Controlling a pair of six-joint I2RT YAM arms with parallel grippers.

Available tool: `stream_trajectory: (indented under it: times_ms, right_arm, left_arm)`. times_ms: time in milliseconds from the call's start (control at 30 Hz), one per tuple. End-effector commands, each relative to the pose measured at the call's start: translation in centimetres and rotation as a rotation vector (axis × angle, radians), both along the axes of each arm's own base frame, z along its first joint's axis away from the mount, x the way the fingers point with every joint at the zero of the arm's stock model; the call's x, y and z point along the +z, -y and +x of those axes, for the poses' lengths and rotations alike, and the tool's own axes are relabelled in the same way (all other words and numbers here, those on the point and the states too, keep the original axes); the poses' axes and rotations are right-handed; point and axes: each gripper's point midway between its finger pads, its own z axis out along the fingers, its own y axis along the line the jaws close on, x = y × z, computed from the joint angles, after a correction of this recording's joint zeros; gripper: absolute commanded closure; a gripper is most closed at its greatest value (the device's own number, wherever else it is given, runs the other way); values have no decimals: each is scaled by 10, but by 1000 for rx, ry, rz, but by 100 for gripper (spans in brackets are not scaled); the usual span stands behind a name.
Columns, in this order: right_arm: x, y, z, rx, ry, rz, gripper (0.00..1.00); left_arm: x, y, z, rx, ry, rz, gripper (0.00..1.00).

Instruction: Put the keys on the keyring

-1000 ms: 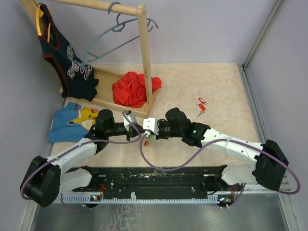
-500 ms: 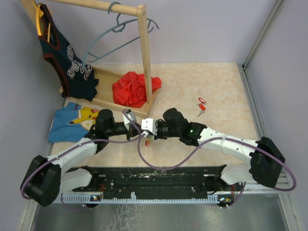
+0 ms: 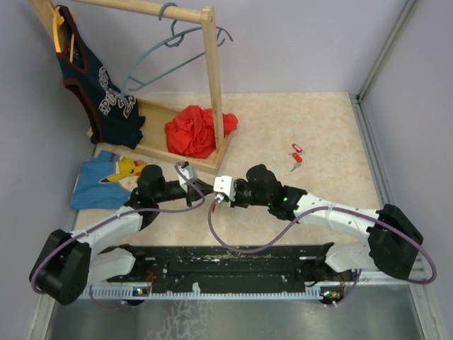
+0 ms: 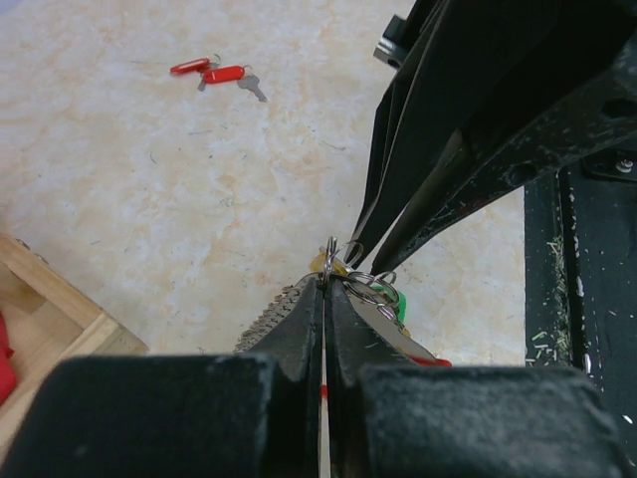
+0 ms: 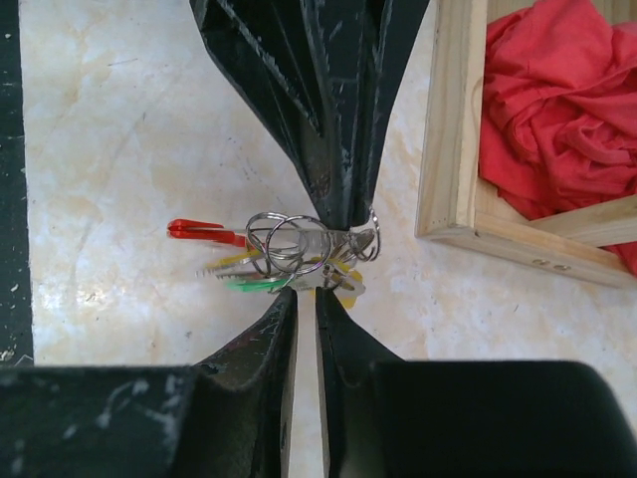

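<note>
Left claw point(image 4: 324, 282) pressed together, pinching thin grey wire keyring point(image 5: 291, 239) over beige marbled table point(image 3: 325, 127). Small metal keys with red, yellow, green tags point(image 5: 254, 284) apparently threaded on it. Right claw point(image 5: 304, 299) narrowly parted at bunch; grip unclear. Two loose red-tagged keys point(image 3: 296, 157) lie close together, not yet threaded.

Count by kind, placed from the wooden clothes rack point(image 3: 211, 85)

One rack, carrying one grey-blue hanger point(image 3: 173, 34) and one dark jersey point(image 3: 99, 92), with one red cloth point(image 3: 195, 131) on its base. One blue Pikachu shirt point(image 3: 106, 180) lies by its left front corner. Two loose red-tagged keys point(image 3: 296, 149) point(image 3: 296, 159) lie to its right. In front of it are two grippers, the left gripper point(image 4: 325, 284) and the right gripper point(image 5: 304, 299), at one bunch point(image 5: 289, 254). That shows one red tag, one green, at least one yellow, and at least three wire rings point(image 5: 284, 239).
</note>
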Motion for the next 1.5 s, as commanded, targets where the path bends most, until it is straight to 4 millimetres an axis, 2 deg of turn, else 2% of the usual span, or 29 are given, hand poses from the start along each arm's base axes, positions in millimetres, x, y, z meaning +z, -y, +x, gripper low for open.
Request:
stream_trajectory:
  times_ms: [0, 400, 833, 1067, 1467]
  right_arm:
    - [30, -8, 4, 4, 23, 145, 86]
    - [40, -1, 7, -26, 43, 236, 78]
    - [44, -9, 6, -3, 31, 286, 76]
    - [37, -8, 9, -17, 24, 269, 81]
    - [28, 2, 14, -58, 23, 232, 81]
  left_arm:
    - [26, 3, -2, -29, 105, -67, 100]
    - [21, 3, -3, -37, 107, -63, 100]
    - [24, 4, -7, -61, 127, -73, 100]
    - [25, 3, -9, -60, 139, -82, 100]
    - [27, 2, -9, -52, 147, -85, 100]
